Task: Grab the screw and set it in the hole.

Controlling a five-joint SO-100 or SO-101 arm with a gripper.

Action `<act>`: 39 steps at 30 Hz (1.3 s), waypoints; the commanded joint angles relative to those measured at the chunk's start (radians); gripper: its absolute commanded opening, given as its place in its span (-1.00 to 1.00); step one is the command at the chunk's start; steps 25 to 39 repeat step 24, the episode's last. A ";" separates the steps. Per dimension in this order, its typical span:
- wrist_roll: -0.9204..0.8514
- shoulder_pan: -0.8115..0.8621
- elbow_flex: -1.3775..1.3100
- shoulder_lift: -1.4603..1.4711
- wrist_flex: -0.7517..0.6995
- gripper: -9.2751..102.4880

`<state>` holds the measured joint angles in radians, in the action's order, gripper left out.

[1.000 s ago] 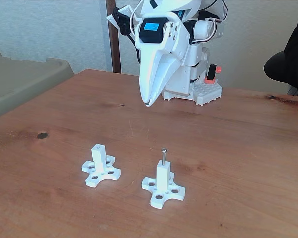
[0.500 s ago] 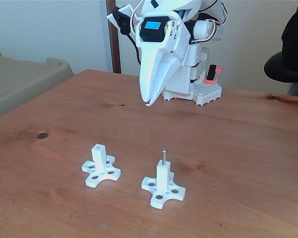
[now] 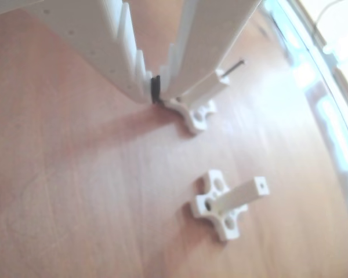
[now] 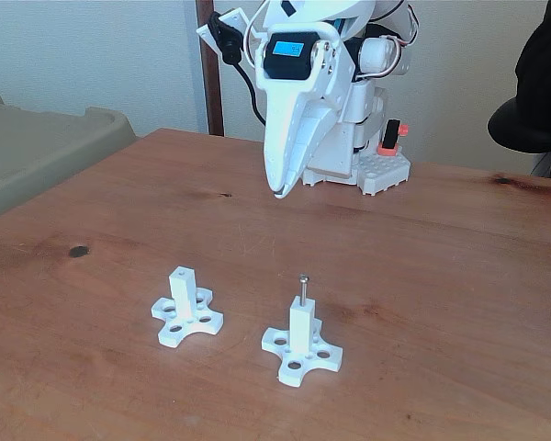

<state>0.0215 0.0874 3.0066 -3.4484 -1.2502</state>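
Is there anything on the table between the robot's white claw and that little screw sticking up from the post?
Nothing. In the fixed view, only bare wooden table lies between the gripper, hanging shut in the air, and the screw standing in its post.

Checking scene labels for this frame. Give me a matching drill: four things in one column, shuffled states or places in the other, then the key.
Things:
1. screw
2. left post in the fixed view
3. tool
4. dark knot

States or places:
A. hangs shut above the table, holding nothing
B. tip bore empty
C. stands upright in the right post's tip
D. on the wood near the table's left edge

Pairs: 1-C, 2-B, 3-A, 4-D
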 commanded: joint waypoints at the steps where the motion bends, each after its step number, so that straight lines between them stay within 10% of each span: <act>1: -0.003 -0.009 -0.006 -0.020 -0.067 -0.91; 39: -0.005 -0.015 -0.006 -0.020 -0.067 -0.91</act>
